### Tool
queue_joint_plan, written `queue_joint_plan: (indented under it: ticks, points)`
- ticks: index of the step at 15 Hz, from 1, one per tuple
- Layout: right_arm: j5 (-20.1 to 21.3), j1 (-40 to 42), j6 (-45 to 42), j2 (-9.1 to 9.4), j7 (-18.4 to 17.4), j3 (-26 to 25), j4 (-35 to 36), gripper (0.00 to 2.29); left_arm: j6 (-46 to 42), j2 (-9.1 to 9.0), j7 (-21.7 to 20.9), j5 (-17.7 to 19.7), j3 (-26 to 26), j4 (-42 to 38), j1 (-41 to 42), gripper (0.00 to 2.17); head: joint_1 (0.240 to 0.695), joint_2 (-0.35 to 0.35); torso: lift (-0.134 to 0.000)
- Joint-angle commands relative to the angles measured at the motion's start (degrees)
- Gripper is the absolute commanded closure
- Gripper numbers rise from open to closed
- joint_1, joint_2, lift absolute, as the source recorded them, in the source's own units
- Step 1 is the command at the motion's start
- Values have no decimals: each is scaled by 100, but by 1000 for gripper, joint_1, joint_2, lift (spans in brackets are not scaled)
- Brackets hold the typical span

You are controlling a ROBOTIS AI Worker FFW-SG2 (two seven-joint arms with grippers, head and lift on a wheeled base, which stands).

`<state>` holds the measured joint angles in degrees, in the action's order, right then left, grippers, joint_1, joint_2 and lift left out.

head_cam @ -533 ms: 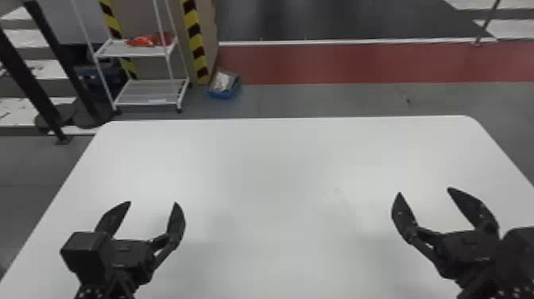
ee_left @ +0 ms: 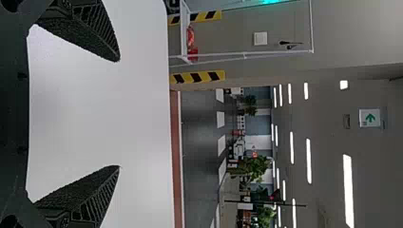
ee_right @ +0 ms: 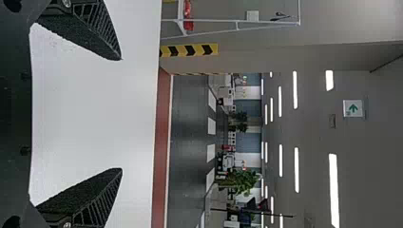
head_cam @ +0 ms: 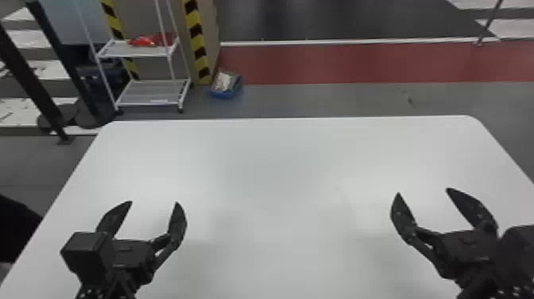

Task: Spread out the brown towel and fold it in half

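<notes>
the left gripper point(head_cam: 153, 202) and right gripper point(head_cam: 423, 191) hang wide-jawed over a white table point(head_cam: 278, 175) — where the brown towel lies cannot be told, and closing before it is within reach would likely pinch only air.

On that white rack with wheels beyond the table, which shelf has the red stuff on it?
The upper shelf: the red stuff lies there. The lower shelf, just above the wheels, has none.
</notes>
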<state>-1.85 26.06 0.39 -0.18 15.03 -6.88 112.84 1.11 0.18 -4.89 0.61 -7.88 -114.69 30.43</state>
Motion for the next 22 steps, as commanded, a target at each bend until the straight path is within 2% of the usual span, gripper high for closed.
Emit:
queue_joint_plan:
  ticks: [1, 22]
  points:
    - [-9, -5, 10, 23, 0, -6, 1, 36, 9, -32, -3, 0, 6, -1, -11, 73, 695, 61, -123]
    - [-44, -22, -43, 23, 0, -147, -105, 39, 26, -32, -20, 0, 41, 175, -108, 73, 695, 36, -123]
